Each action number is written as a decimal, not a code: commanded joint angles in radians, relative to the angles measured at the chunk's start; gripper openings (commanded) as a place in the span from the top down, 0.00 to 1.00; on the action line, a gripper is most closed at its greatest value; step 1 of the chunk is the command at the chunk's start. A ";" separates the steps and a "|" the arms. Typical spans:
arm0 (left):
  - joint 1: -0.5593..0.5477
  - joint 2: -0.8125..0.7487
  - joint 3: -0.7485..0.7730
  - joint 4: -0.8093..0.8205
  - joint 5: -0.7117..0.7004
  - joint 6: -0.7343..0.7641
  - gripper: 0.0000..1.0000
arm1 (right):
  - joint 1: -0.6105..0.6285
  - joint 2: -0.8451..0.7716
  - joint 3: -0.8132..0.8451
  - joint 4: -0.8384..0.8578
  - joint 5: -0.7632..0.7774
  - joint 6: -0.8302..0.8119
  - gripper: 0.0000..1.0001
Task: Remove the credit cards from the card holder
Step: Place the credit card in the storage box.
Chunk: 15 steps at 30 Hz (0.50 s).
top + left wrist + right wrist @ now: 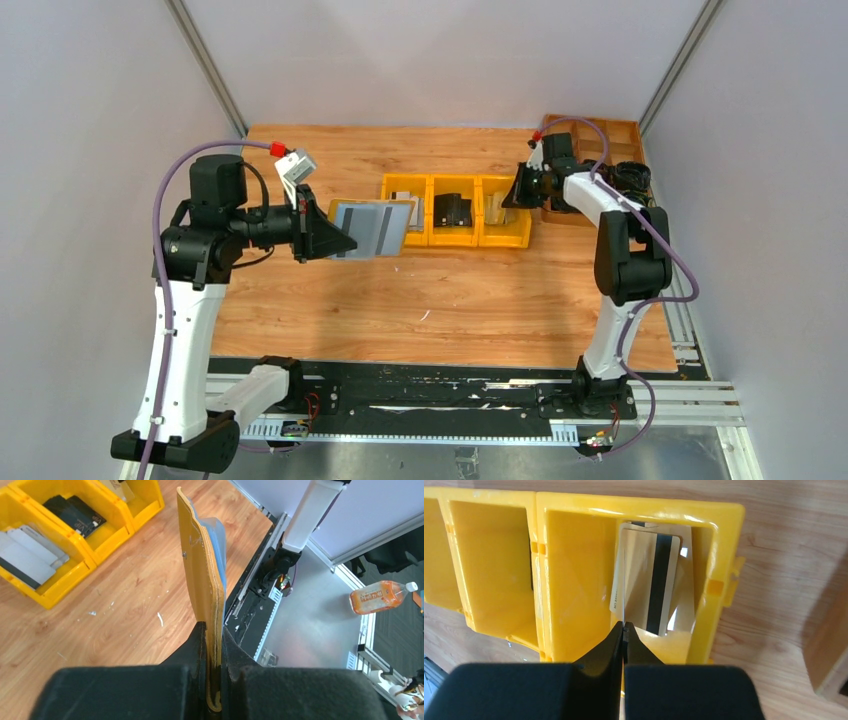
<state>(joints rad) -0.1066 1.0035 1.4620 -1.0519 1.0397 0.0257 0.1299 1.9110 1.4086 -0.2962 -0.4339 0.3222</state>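
My left gripper (335, 238) is shut on the card holder (372, 228) and holds it above the table, opened, silvery inner face up. In the left wrist view the holder (202, 575) stands edge-on between my fingers, mustard cover to the left, and the gripper (214, 630) pinches its lower end. My right gripper (517, 190) hangs over the rightmost yellow bin (520, 238). In the right wrist view the gripper (624, 625) is shut on a thin credit card (623, 614) seen edge-on. Other credit cards (639, 575), one with a black stripe, lie in that bin (574, 580).
Three joined yellow bins (432, 240) sit mid-table: the left one holds grey cards (25, 562), the middle one black cards (75, 512). A brown wooden divided tray (612, 135) stands at the back right. A bottle (380, 596) lies off the table.
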 commanded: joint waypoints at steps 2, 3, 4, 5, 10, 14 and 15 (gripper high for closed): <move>0.005 -0.025 -0.027 -0.013 -0.013 0.040 1.00 | 0.027 0.056 0.085 -0.025 -0.037 0.011 0.92; 0.005 -0.021 -0.026 -0.013 -0.009 0.040 1.00 | 0.031 0.057 0.097 -0.044 -0.021 0.007 0.83; 0.005 -0.019 -0.025 -0.014 -0.004 0.040 1.00 | 0.036 0.046 0.102 -0.054 -0.003 0.003 0.76; 0.005 -0.016 -0.024 -0.015 -0.003 0.040 1.00 | 0.040 0.028 0.101 -0.060 0.018 0.002 0.70; 0.005 -0.006 -0.021 -0.014 0.015 0.047 1.00 | 0.077 -0.142 0.084 -0.061 0.092 -0.001 0.53; 0.005 -0.001 -0.011 -0.014 0.036 0.048 1.00 | 0.107 -0.329 -0.012 0.076 -0.077 0.091 0.38; 0.005 0.002 -0.009 -0.014 0.041 0.049 1.00 | 0.118 -0.396 -0.064 0.164 -0.150 0.142 0.32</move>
<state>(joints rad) -0.1066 0.9997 1.4387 -1.0721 1.0389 0.0566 0.2054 1.7210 1.4445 -0.3016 -0.4141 0.3492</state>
